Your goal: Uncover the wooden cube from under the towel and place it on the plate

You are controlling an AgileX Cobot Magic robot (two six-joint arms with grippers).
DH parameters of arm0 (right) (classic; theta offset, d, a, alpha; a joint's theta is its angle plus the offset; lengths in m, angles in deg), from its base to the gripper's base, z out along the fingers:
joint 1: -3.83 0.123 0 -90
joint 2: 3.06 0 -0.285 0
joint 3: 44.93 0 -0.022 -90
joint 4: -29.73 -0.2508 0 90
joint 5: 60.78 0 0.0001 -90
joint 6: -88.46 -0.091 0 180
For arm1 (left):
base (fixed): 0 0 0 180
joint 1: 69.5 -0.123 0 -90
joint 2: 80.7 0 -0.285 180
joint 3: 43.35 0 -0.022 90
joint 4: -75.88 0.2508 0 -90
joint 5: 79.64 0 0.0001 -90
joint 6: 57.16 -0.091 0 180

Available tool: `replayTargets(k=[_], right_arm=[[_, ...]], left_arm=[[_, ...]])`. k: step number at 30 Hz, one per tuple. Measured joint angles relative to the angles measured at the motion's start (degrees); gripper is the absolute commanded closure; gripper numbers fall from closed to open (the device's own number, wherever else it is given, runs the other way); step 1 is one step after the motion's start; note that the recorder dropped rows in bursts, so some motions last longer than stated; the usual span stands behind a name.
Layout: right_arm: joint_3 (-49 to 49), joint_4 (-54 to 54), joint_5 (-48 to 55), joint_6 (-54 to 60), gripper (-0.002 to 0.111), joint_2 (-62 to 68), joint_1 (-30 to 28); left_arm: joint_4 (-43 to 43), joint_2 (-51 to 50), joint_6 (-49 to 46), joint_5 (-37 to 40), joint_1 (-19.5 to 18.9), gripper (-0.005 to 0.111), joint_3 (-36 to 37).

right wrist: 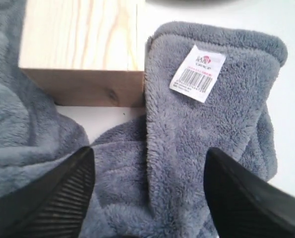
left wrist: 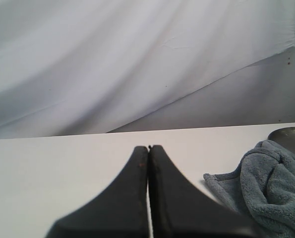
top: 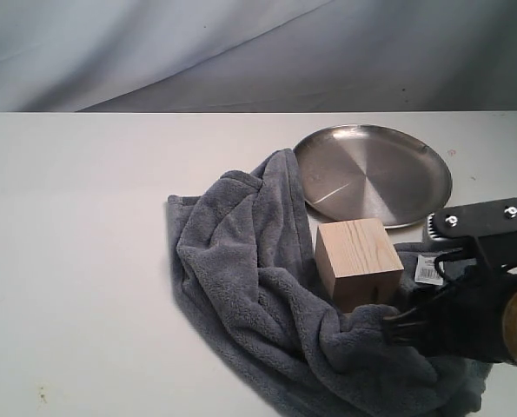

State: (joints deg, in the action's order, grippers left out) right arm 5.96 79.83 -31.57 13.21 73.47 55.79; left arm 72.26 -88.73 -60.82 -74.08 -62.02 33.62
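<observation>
The wooden cube (top: 358, 258) stands uncovered on the table, with the crumpled blue-grey towel (top: 249, 287) bunched to its left and in front of it. Behind it lies the round silver plate (top: 373, 174), nothing on it. My right gripper (top: 395, 327) hovers low over the towel just in front of the cube, open, its fingers (right wrist: 63, 193) spread above a towel fold (right wrist: 197, 129) that carries a white label (right wrist: 197, 73). The cube (right wrist: 83, 44) shows just to the left of that fold. My left gripper (left wrist: 148, 148) is shut and holds nothing; the towel's edge (left wrist: 266, 188) lies to one side of it.
A white table (top: 76, 261) carries everything, and a pale fabric backdrop (top: 241, 52) hangs behind it. The plate's rim (left wrist: 288, 134) peeks in at the edge of the left wrist view. The right arm's black body (top: 484, 287) fills the lower right corner.
</observation>
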Motion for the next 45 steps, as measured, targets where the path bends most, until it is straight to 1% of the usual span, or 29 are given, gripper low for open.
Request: replayTargets(k=[3,8,10,12,15,18,23,29,32,39,45], right_arm=[[0.0,-8.4,0.0,7.29,0.055,-5.77,0.0],[0.0,-28.3,1.81,26.48,0.079,-13.0,0.0],[0.0,-36.77,3.52,35.22,0.086,-14.2,0.0],[0.0,-44.73,5.62,43.45,0.091,-14.75,0.0],[0.0,-53.01,7.49,51.09,0.098,-14.75,0.0],[0.0,-55.83,8.05,52.71,0.102,-14.75,0.0],[0.24,-57.82,9.11,52.7,0.102,-14.75,0.0],[4.37,-60.4,9.12,52.7,0.102,-12.91,0.0],[5.2,-60.76,7.88,52.7,0.102,-9.31,0.0],[5.2,-59.8,0.5,52.7,0.102,4.51,0.0],[5.2,-58.7,-5.49,52.7,0.102,12.02,0.0]], left_arm=[[0.0,0.0,0.0,0.0,0.0,0.107,0.0],[0.0,0.0,0.0,0.0,0.0,0.107,0.0],[0.0,0.0,0.0,0.0,0.0,0.107,0.0],[0.0,0.0,0.0,0.0,0.0,0.107,0.0],[0.0,0.0,0.0,0.0,0.0,0.107,0.0],[0.0,0.0,0.0,0.0,0.0,0.107,0.0],[0.0,0.0,0.0,0.0,0.0,0.107,0.0],[0.0,0.0,0.0,0.0,0.0,0.107,0.0],[0.0,0.0,0.0,0.0,0.0,0.107,0.0],[0.0,0.0,0.0,0.0,0.0,0.107,0.0],[0.0,0.0,0.0,0.0,0.0,0.107,0.0]])
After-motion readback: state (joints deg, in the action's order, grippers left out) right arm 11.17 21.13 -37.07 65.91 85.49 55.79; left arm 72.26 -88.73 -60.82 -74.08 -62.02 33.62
